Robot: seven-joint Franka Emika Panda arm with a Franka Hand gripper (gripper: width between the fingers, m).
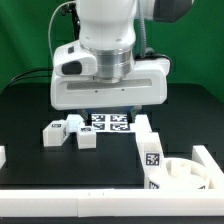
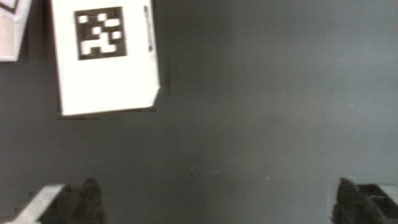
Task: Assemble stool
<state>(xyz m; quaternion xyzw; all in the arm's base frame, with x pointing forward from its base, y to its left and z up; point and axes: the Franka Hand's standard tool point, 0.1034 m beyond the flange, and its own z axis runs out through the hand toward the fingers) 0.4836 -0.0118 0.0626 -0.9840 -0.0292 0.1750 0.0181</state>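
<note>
Tool (image 2: 214, 205) spread wide, pinching nothing, hovering over dark desk (image 2: 249, 130) near tagged white leg (image 2: 107, 55); round stool seat (image 1: 190, 172) well apart, toward exterior view's right.

Black bench (image 1: 30, 110) before a green backdrop. One white robot arm (image 1: 108, 45), hanging over the middle of the bench. One marker board (image 1: 112, 122), flat, its far part hidden below the arm. Three short white legs lying loose toward the exterior view's left of the board: outer leg (image 1: 52, 133), middle leg (image 1: 76, 124), nearest leg (image 1: 87, 139), close together. One long white tagged bar (image 1: 150, 152) on the exterior view's right. One round seat (image 1: 190, 175) just beside that bar. One white border rail (image 1: 70, 205) along the front edge.
</note>
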